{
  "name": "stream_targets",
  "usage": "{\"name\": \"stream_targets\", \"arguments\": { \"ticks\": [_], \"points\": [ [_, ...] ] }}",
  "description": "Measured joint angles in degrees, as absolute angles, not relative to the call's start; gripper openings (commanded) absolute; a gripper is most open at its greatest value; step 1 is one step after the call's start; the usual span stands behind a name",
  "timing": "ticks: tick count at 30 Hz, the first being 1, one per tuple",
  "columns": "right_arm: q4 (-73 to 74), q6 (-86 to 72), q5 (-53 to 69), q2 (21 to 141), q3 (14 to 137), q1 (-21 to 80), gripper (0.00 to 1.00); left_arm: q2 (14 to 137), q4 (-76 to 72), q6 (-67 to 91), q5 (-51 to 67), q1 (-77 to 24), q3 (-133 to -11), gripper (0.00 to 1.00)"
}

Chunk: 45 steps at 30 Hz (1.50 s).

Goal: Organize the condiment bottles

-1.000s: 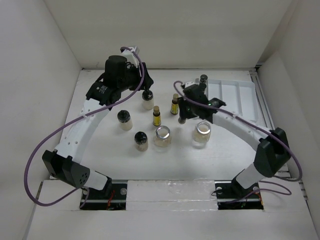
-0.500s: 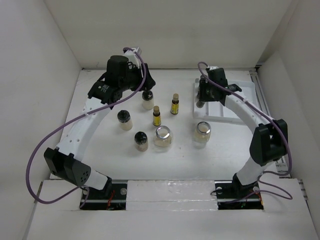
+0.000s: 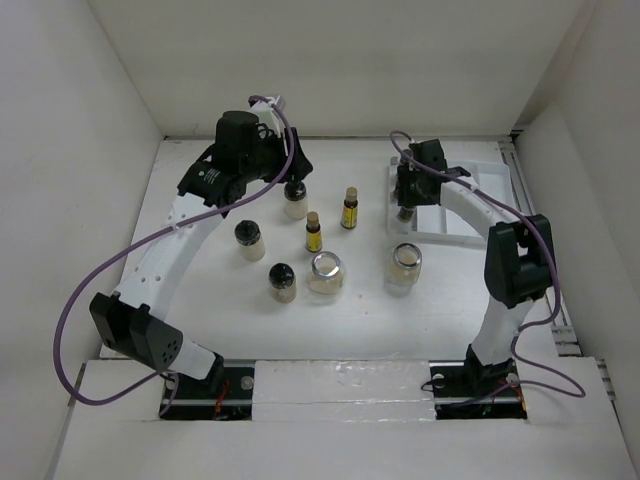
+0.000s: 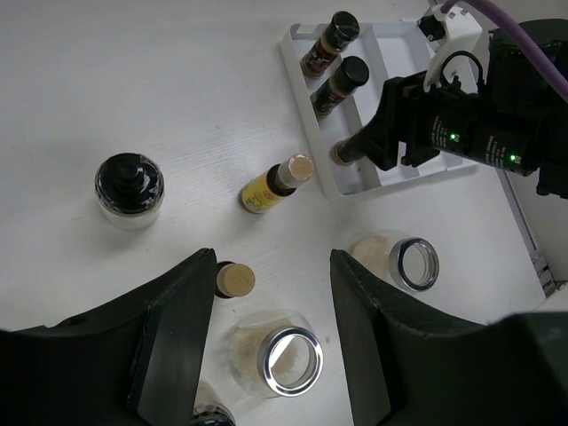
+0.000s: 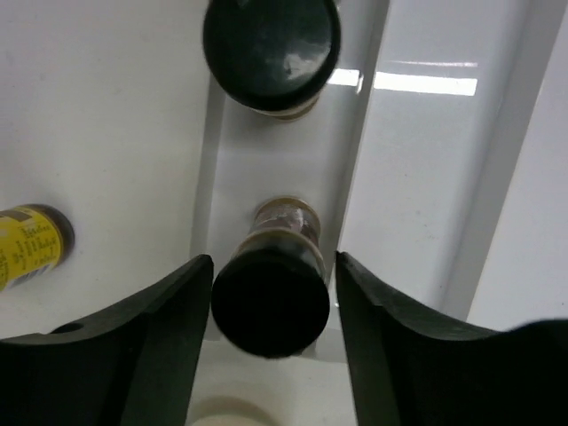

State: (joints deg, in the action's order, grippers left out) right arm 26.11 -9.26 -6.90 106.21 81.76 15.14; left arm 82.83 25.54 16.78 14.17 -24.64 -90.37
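Observation:
My right gripper (image 3: 406, 200) is over the left compartment of the white tray (image 3: 478, 190). It is opening around a dark black-capped spice jar (image 5: 269, 302), which stands upright in that compartment. Two more spice jars stand further along it, as the left wrist view shows. My left gripper (image 3: 290, 172) is open and empty, hovering above a cream-filled bottle (image 3: 295, 203). On the table stand two more cream bottles (image 3: 249, 241) (image 3: 282, 282), two amber bottles (image 3: 350, 208) (image 3: 313, 231) and two silver-lidded jars (image 3: 325, 272) (image 3: 403, 267).
White walls enclose the table on the left, back and right. The tray's right compartments (image 3: 490, 175) hold nothing that I can see. The right arm arches over the table's right side near the silver-lidded jar.
My right gripper carried the spice jar from the table's middle back to the tray's left compartment and lowered it there. The left arm barely moved.

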Motion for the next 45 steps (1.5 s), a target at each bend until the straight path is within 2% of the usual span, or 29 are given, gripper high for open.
{"name": "stream_targets", "arguments": {
  "ticks": [4, 7, 11, 13, 14, 15, 16, 20, 23, 28, 34, 35, 41, 42, 45],
  "points": [
    [27.0, -8.6, -7.5, 107.3, 83.7, 16.2, 0.86, 82.8, 25.5, 16.8, 14.1, -24.6, -90.4, 0.5],
    [28.3, -8.2, -8.2, 107.2, 85.1, 16.8, 0.89, 82.9, 25.6, 16.8, 14.0, -24.6, -90.4, 0.5],
    [30.0, -7.7, -8.5, 104.7, 86.3, 17.6, 0.87, 83.4, 25.6, 16.8, 13.4, -24.6, -91.0, 0.5],
    [30.7, -7.7, -8.5, 101.8, 86.3, 18.5, 0.78, 83.7, 25.7, 16.8, 12.3, -24.6, -91.3, 0.5],
    [30.5, -7.7, -8.4, 100.2, 86.3, 19.4, 0.66, 83.9, 26.1, 16.8, 11.1, -24.6, -91.7, 0.5],
    [29.9, -7.4, -7.9, 98.5, 86.3, 20.5, 0.63, 84.0, 26.5, 17.0, 9.9, -24.6, -92.2, 0.5],
    [29.0, -7.6, -7.2, 96.9, 86.3, 21.8, 0.63, 84.1, 27.0, 17.2, 8.1, -24.7, -92.8, 0.5],
    [25.4, -7.6, -4.5, 95.2, 88.0, 28.3, 0.77, 84.2, 28.8, 19.2, 0.0, -24.6, -95.0, 0.49],
    [24.9, -7.5, -2.0, 98.6, 91.1, 31.3, 0.77, 84.1, 29.3, 20.9, -3.6, -23.9, -95.3, 0.49],
    [25.3, -7.4, -0.8, 105.4, 92.8, 32.3, 0.72, 83.4, 29.5, 22.7, -4.3, -22.5, -93.3, 0.49],
    [25.7, -7.2, -3.5, 111.0, 94.0, 32.2, 0.62, 82.4, 29.5, 23.1, -1.6, -22.1, -91.3, 0.5],
    [25.7, -7.2, -3.9, 111.3, 94.1, 32.1, 0.53, 82.2, 29.5, 23.1, -1.2, -22.1, -91.2, 0.5],
    [25.8, -7.0, -5.0, 111.4, 94.5, 31.9, 0.17, 81.5, 29.3, 23.1, 0.8, -22.1, -90.3, 0.5],
    [25.8, -6.9, -5.3, 111.4, 94.5, 31.9, 0.13, 81.5, 29.3, 23.1, 1.0, -22.1, -90.3, 0.5],
    [26.4, -7.1, -5.6, 111.3, 94.7, 31.6, 0.12, 81.5, 29.3, 23.1, 1.3, -22.1, -90.3, 0.5]
  ]
}}
